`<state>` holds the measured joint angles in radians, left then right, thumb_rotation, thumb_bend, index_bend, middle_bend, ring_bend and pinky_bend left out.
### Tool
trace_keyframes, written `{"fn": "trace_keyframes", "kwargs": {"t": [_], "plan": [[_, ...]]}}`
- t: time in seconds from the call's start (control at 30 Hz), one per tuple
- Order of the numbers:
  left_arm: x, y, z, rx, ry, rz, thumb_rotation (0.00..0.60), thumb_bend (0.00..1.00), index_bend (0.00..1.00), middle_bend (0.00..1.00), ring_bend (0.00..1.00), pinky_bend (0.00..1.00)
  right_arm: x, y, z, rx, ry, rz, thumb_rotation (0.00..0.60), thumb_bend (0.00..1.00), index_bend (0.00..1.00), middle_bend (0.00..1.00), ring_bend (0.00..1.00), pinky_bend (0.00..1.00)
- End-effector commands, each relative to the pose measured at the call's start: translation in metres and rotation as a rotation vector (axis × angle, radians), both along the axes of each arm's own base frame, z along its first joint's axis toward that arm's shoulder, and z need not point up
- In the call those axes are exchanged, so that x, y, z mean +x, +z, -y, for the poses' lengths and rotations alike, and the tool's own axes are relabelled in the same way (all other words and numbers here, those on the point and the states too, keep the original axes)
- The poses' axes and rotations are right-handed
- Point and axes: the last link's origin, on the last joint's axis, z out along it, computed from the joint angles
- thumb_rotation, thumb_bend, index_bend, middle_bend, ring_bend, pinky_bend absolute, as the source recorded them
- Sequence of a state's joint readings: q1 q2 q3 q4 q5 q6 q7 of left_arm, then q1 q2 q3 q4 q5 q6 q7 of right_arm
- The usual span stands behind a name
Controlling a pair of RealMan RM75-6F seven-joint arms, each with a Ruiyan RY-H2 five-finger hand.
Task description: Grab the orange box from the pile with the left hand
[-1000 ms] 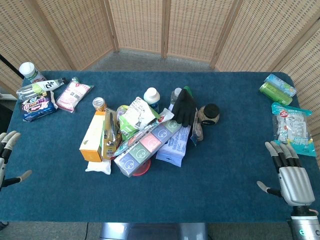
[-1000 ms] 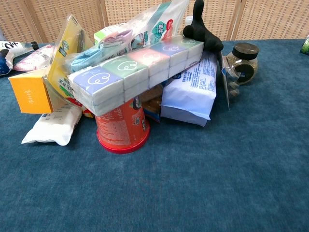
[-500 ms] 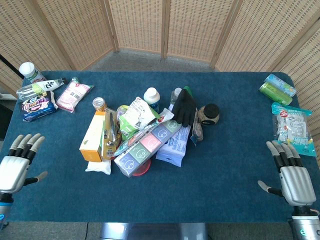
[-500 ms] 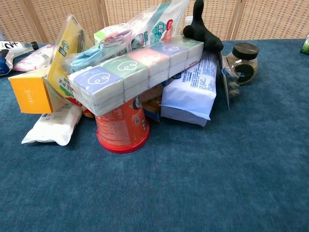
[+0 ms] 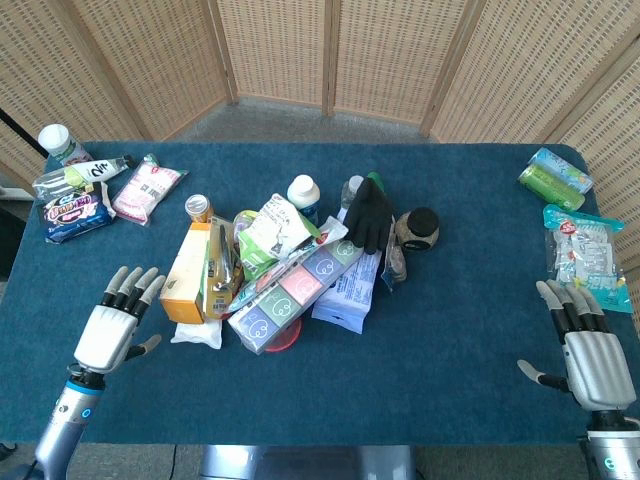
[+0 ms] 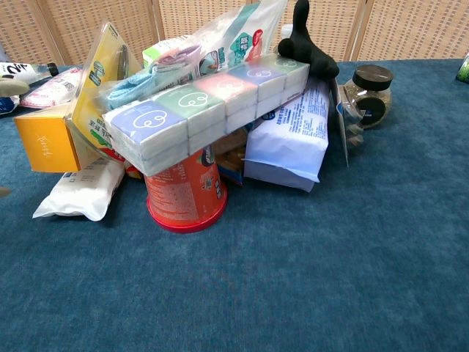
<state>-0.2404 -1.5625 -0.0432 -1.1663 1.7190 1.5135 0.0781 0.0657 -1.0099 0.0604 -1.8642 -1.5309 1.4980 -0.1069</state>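
The orange box (image 5: 186, 272) lies lengthwise on the left side of the pile, its end face (image 6: 45, 140) showing at the left edge of the chest view. My left hand (image 5: 115, 325) hovers over the blue cloth just left of the box, fingers spread, holding nothing and apart from the box. A blurred fingertip (image 6: 12, 87) shows at the chest view's left edge. My right hand (image 5: 588, 356) stays at the table's near right corner, fingers apart and empty.
The pile holds a long tissue pack (image 5: 290, 295), a red cup (image 6: 185, 194), a white pouch (image 5: 197, 334) under the box, a yellow packet (image 5: 222, 265), a black glove (image 5: 369, 212) and a jar (image 5: 420, 229). Snack packs (image 5: 75, 205) lie far left, packets (image 5: 580, 250) far right.
My left hand has moved from the table's left edge rightward, closing toward the orange box. The right hand and the pile have stayed still.
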Motion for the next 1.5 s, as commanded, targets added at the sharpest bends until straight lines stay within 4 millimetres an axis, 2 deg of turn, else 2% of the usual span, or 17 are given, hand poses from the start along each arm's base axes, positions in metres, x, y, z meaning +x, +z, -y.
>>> {"fn": "trace_keyframes", "kwargs": {"t": [0.03,0.37,0.4,0.47,0.5,0.53,0.57,0.6,0.63,0.73,0.93,1.37,1.5], "plan": [[0.005,-0.006,-0.008,0.013,-0.014,-0.003,0.6,0.0,0.0,0.0,0.0,0.0,0.0,0.001,0.0,0.0,-0.001,0.002,0.6,0.0,0.0,0.0,0.0,0.0],[0.017,-0.025,-0.025,0.04,-0.057,-0.02,0.6,0.0,0.0,0.0,0.0,0.0,0.001,0.001,0.0,0.003,0.004,0.007,0.6,0.0,0.0,0.0,0.0,0.0],[0.018,-0.027,-0.027,0.049,-0.067,-0.022,0.6,0.0,0.04,0.0,0.0,0.01,0.001,0.001,0.0,0.003,0.005,0.008,0.6,0.0,0.0,0.0,0.0,0.0],[0.018,-0.031,-0.029,0.058,-0.073,-0.042,0.6,0.0,0.18,0.05,0.05,0.13,0.001,0.001,0.0,0.003,0.007,0.01,0.6,0.0,0.0,0.0,0.0,0.0],[0.018,-0.033,-0.031,0.068,-0.079,-0.046,0.6,0.0,0.29,0.15,0.14,0.28,0.001,0.001,0.0,0.004,0.008,0.011,0.6,0.0,0.0,0.0,0.0,0.0],[0.02,-0.034,-0.032,0.083,-0.092,-0.049,0.6,0.0,0.42,0.33,0.3,0.45,0.001,0.001,0.0,0.005,0.008,0.011,0.6,0.0,0.0,0.0,0.0,0.0],[0.021,-0.036,-0.033,0.099,-0.11,-0.051,0.6,0.0,0.51,0.46,0.43,0.55,0.002,0.0,-0.001,0.007,0.01,0.015,0.6,0.0,0.0,0.0,0.0,0.0],[0.021,-0.037,-0.034,0.107,-0.121,-0.052,0.6,0.0,0.66,0.67,0.62,0.71,0.002,0.0,-0.001,0.008,0.011,0.018,0.6,0.0,0.0,0.0,0.0,0.0],[0.021,-0.038,-0.034,0.116,-0.131,-0.053,0.6,0.0,0.76,0.81,0.74,0.81,0.002,0.001,-0.001,0.009,0.013,0.021,0.6,0.0,0.0,0.0,0.0,0.0],[0.02,-0.036,-0.035,0.149,-0.156,-0.031,0.6,0.01,0.91,0.96,0.88,0.92,0.002,0.001,-0.001,0.007,0.015,0.029,0.6,0.0,0.0,0.0,0.0,0.0],[0.022,-0.015,-0.033,0.219,-0.211,0.039,0.6,0.01,0.93,0.97,0.9,0.93,0.002,0.001,-0.001,0.012,0.013,0.031,0.6,0.0,0.0,0.0,0.0,0.0],[0.069,0.078,-0.016,0.413,-0.354,0.189,0.6,0.0,0.92,0.96,0.89,0.93,0.004,0.0,-0.003,0.017,0.016,0.027,0.6,0.0,0.0,0.0,0.0,0.0],[0.081,0.101,-0.012,0.455,-0.376,0.213,0.6,0.01,0.92,0.96,0.89,0.93,0.004,0.0,-0.003,0.015,0.017,0.03,0.6,0.0,0.0,0.0,0.0,0.0]]}}
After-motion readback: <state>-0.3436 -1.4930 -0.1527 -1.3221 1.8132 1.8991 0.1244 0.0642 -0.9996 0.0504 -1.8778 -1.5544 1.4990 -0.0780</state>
